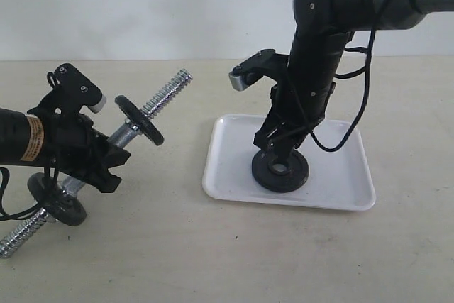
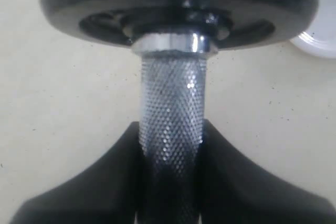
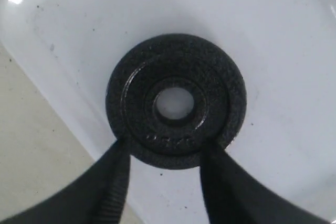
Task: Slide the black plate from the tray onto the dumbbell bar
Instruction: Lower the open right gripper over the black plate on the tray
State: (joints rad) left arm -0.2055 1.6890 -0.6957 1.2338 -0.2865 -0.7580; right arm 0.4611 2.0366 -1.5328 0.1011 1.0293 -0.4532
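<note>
The black plate (image 1: 280, 169) (image 3: 210, 77) lies flat on the white tray (image 1: 340, 175) (image 3: 273, 30), its hole facing up. My right gripper (image 1: 281, 150) (image 3: 165, 148) points down over it, open, its two fingertips (image 3: 122, 148) hovering above the plate with nothing gripped between them. My left gripper (image 1: 106, 164) (image 2: 172, 132) is shut on the knurled middle of the dumbbell bar (image 1: 169, 93) (image 2: 172, 108). It holds the bar tilted, with one threaded end raised toward the tray. The bar carries a black disc (image 1: 139, 120) (image 2: 178, 3) on each side of the grip.
The bar's lower threaded end (image 1: 18, 235) rests near the table's front left, past the second disc (image 1: 57, 200). A chrome collar (image 2: 173, 43) sits against the upper disc. The tray's corner (image 2: 320, 45) shows beyond that disc.
</note>
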